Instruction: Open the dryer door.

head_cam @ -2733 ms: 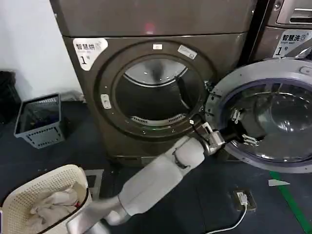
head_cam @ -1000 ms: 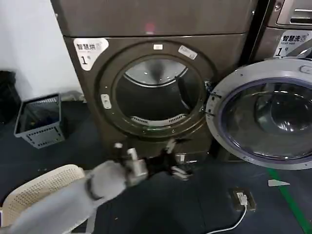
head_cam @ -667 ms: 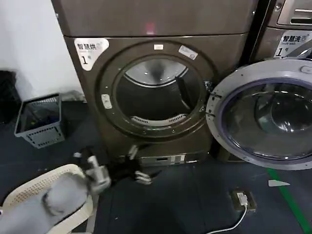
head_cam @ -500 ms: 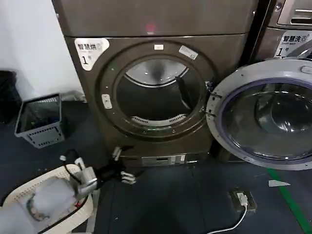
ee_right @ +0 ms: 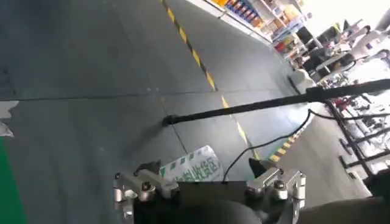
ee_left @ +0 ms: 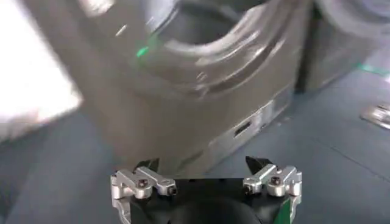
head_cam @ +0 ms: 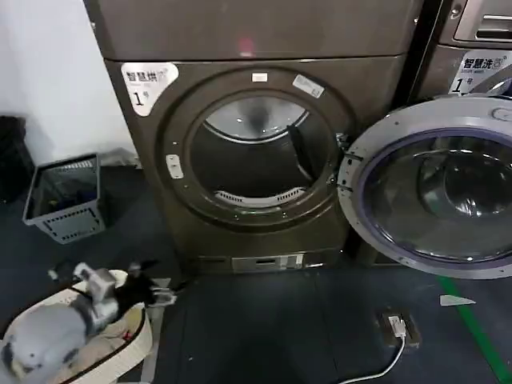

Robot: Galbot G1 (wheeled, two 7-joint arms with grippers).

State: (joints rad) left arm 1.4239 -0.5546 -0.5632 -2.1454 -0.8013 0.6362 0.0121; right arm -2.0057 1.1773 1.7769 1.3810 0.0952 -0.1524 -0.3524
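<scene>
The left gripper (head_cam: 160, 294) sits low at the near left, above the rim of a cream laundry basket (head_cam: 138, 340), its fingers spread apart with nothing between them. In its wrist view the left gripper's fingertips (ee_left: 152, 165) stand wide apart and empty, facing the lower front of the bronze-brown dryer (ee_left: 183, 115). The right gripper (ee_right: 204, 167) hangs open and empty too, over dark floor with a black cable (ee_right: 256, 106) and yellow floor stripes. Farther back, a grey crate (head_cam: 64, 196) stands on the floor left of the dryer (head_cam: 256, 32). The drum opening (head_cam: 254, 156) is uncovered. The dryer door (head_cam: 432, 188) is swung fully open to the right, hinged at the opening's right edge, its pale grey inner face and dark glass turned to the room
</scene>
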